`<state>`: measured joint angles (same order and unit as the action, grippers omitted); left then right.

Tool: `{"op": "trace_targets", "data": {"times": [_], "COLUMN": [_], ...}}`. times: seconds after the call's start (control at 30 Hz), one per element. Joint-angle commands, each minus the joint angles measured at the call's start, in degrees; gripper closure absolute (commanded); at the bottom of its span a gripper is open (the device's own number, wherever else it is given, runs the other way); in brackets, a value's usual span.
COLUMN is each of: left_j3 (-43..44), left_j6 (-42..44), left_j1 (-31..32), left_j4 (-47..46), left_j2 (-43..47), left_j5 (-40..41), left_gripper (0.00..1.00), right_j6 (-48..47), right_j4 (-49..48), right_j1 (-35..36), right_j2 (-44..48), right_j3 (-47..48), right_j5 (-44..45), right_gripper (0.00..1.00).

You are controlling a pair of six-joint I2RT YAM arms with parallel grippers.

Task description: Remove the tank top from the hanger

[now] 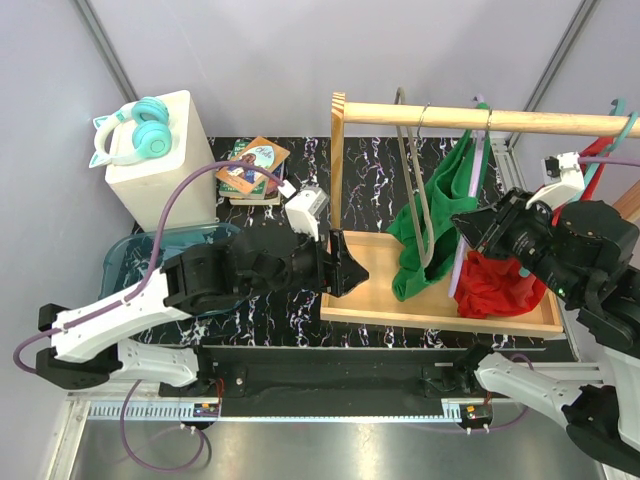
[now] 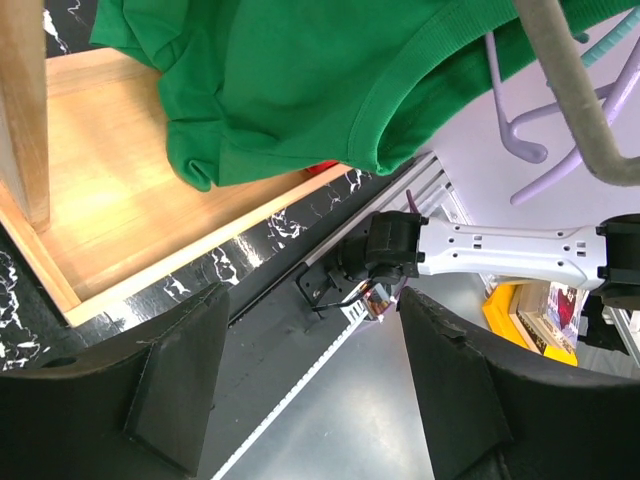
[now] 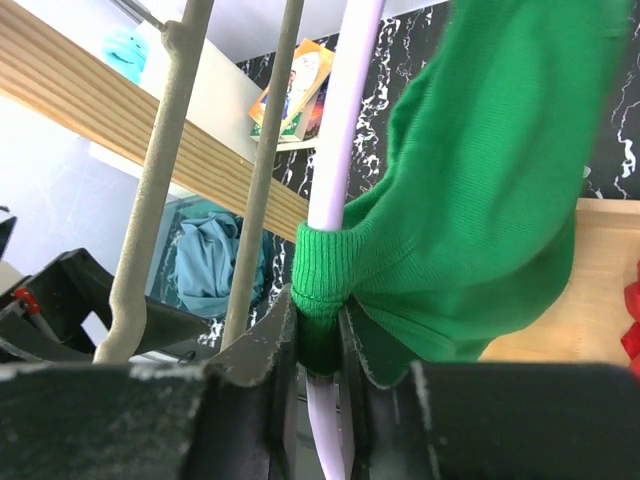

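Now mid-grasp — right tool clenched on the tank top strap, garment hanging on lavender hanger; left tool released, idle. Next — slide strap off the hanger arm.

No words, brands or numbers can be read anywhere here. The books at the back have colourful printed covers, but their lettering is too small and blurred to make out. A white strip along the near edge carries fine tick marks like a ruler with no legible figures, and a small white tag close to it is just as unreadable.
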<state>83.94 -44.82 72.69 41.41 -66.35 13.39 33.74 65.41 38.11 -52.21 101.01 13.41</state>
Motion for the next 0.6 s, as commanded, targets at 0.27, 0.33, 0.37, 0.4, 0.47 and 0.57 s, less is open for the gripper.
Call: {"op": "trace_targets", "data": {"times": [0.27,0.33,0.37,0.4,0.47,0.57], "left_j3": [4.6,5.4,5.9,6.1,6.8,8.3], "left_j6": [2.5,3.0,3.1,3.2,3.8,4.6], "left_j1": [0.1,0.2,0.2,0.2,0.1,0.0], "left_j4": [-3.5,-3.6,-3.5,-3.5,-3.5,-3.5], "left_j2": [-4.0,-4.5,-5.0,-5.2,-5.7,-6.6], "left_j5": [-2.7,-3.5,-3.6,-3.5,-3.5,-3.9], "left_gripper": [0.27,0.27,0.27,0.27,0.27,0.27], "right_j6": [-0.8,-1.3,-1.7,-2.0,-2.3,-3.0], "right_j4": [-4.6,-5.7,-6.3,-7.1,-7.6,-8.4], "right_j1": [0.0,0.0,0.0,0.1,0.0,0.0], "right_j2": [4.9,5.8,5.9,5.9,4.6,2.4], "right_j3": [3.0,3.1,3.1,3.4,4.2,6.3], "right_j5": [-2.9,-3.4,-3.9,-4.4,-5.8,-8.1], "right_gripper": [1.0,1.0,1.0,1.0,1.0,1.0]}}
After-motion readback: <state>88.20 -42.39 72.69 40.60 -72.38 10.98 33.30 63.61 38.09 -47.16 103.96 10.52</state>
